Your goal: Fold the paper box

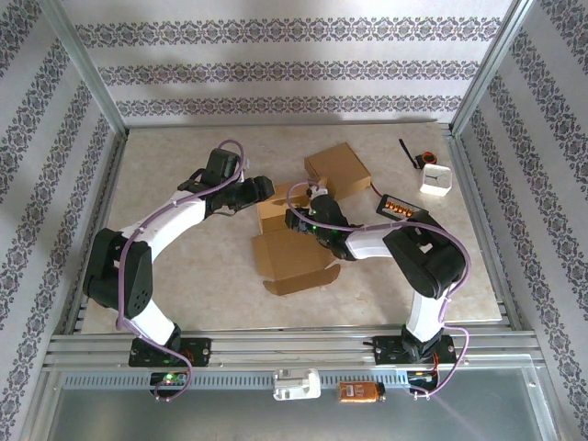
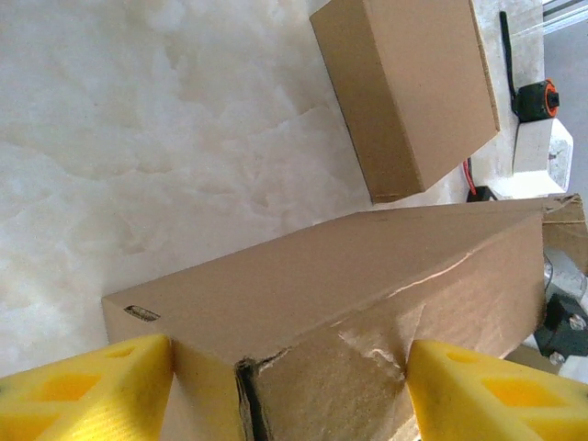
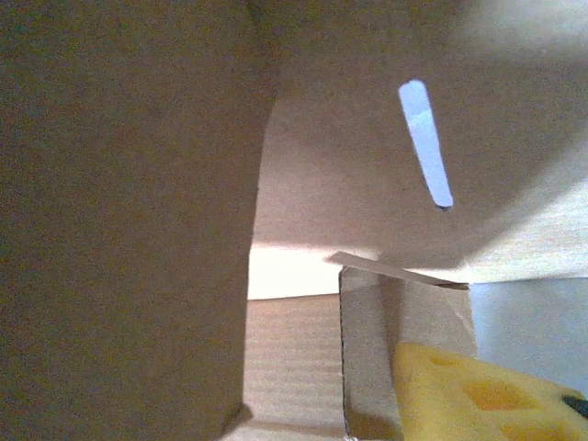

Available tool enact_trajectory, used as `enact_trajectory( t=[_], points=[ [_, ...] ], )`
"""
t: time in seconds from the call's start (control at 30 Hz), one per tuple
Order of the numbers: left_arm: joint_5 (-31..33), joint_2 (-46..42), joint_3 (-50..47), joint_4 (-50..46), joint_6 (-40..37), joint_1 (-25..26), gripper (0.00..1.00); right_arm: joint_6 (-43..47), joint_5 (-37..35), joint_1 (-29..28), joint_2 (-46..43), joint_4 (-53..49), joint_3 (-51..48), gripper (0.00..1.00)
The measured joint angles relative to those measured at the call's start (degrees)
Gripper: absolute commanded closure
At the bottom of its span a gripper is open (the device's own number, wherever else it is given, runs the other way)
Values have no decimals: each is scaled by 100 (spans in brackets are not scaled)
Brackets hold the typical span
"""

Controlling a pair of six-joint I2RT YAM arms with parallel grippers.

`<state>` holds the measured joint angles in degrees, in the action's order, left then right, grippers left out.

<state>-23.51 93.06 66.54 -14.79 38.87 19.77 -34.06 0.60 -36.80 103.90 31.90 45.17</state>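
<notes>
I am working both arms at the paper box (image 1: pixel 292 259), which is lying half-formed mid-table (image 1: pixel 175 165) with its front flaps flat toward me. My left gripper (image 2: pixel 289 367) is straddling the raised wall, its yellow fingers (image 2: pixel 83 390) spread wide either side of a corner. I cannot tell whether they are pressing the cardboard. My right gripper (image 1: pixel 305 219) is reaching inside the box, one yellow finger (image 3: pixel 478 395) sitting beside an inner flap (image 3: pixel 367 349). Its jaws are standing part open.

I am judging that the left should be bracing the wall upright while the right is pushing the flap along its crease toward the slot (image 3: pixel 425 142). The corner (image 2: pixel 253 381) is looking torn, so I am favouring gentle, square pressure, and minding the closed box (image 2: pixel 404 92) just behind.
</notes>
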Motion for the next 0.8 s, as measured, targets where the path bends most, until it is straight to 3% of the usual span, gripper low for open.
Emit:
enact_trajectory(
  t=[0.17,0.33,0.53,0.7,0.8],
  points=[
    [-4,2,7,2,-13,4,32,385,-28,-136,-1158,-407,-529,31],
    [-2,4,9,0,-26,9,32,1062,-275,-118,-2511,-542,-1016,17],
    [-4,4,13,0,-28,11,32,1921,-415,428,-3764,-1207,-1414,3],
    [2,-7,13,-7,-26,9,28,2404,-529,892,-4225,-1539,-1556,3],
    [22,-72,13,-72,-24,11,25,2549,-503,1082,-4028,-1639,-1550,11]
  ],
)
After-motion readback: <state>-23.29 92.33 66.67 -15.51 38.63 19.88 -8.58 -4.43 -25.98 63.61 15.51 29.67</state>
